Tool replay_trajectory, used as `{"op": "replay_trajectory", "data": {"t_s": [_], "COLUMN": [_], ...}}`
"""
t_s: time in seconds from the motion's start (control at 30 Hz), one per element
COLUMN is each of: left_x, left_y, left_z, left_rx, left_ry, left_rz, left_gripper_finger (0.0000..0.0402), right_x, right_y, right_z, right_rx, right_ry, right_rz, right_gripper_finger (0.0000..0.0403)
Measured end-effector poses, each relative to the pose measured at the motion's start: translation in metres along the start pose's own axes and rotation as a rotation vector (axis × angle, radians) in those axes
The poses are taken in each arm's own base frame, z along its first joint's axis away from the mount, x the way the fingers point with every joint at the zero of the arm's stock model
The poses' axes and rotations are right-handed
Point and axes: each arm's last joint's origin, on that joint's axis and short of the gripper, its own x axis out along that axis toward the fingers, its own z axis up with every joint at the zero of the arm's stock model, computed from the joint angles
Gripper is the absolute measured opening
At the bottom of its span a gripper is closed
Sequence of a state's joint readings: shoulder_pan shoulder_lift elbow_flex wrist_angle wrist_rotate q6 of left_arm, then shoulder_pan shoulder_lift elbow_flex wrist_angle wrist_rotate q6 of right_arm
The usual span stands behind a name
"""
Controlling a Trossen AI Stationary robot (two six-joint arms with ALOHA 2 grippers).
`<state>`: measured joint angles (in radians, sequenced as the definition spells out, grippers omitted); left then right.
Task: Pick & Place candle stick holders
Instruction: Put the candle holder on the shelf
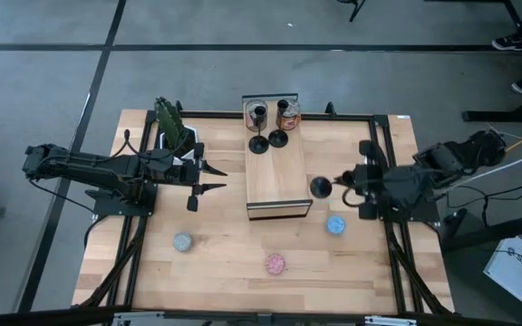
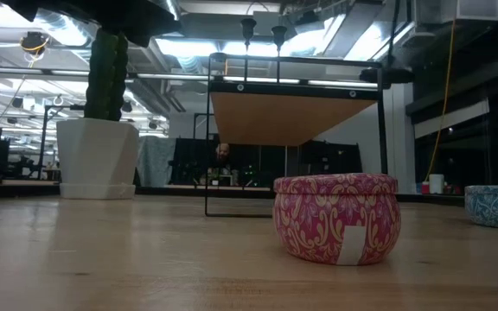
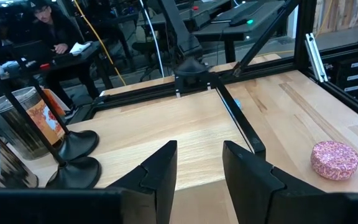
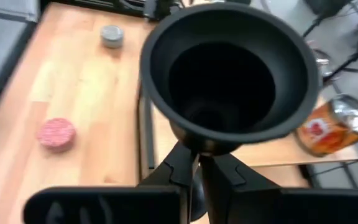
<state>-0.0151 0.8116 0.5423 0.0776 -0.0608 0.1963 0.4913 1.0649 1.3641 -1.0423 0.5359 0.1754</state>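
looking down from the high view: right gripper (image 1: 343,179) clamped on a black candle stick holder (image 1: 321,187), just right of the raised wooden shelf (image 1: 277,177). two more holders (image 1: 268,140) stand at the shelf's far end by two tins (image 1: 288,114). left gripper (image 1: 208,178) waits left of the shelf, fingers apart, empty. low view: pink tin (image 2: 336,218) near, shelf behind it. left wrist view: fingers (image 3: 160,174) parted, two holder bases (image 3: 76,158) beside a metal tin. right wrist view: held holder's cup (image 4: 229,74) fills the frame, fingers pinching its stem.
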Motion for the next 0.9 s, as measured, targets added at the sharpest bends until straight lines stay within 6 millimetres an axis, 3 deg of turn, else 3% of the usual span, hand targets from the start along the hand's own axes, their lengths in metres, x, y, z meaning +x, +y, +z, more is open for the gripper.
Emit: {"op": "replay_trajectory", "data": {"t_s": [0.37,0.9], "left_x": [0.000,0.000], "left_y": [0.000,0.000], "left_z": [0.000,0.000], "left_rx": [0.000,0.000], "left_ry": [0.000,0.000], "left_rz": [0.000,0.000], "left_gripper_finger": [0.0125,0.0122], "right_x": [0.005,0.063], "right_y": [-0.040,-0.090], "right_z": [0.018,0.031], "right_rx": [-0.052,-0.229], "right_ry": [-0.044,-0.065], "right_rz": [-0.023,0.093], "right_gripper_finger": [0.0020,0.0020]}}
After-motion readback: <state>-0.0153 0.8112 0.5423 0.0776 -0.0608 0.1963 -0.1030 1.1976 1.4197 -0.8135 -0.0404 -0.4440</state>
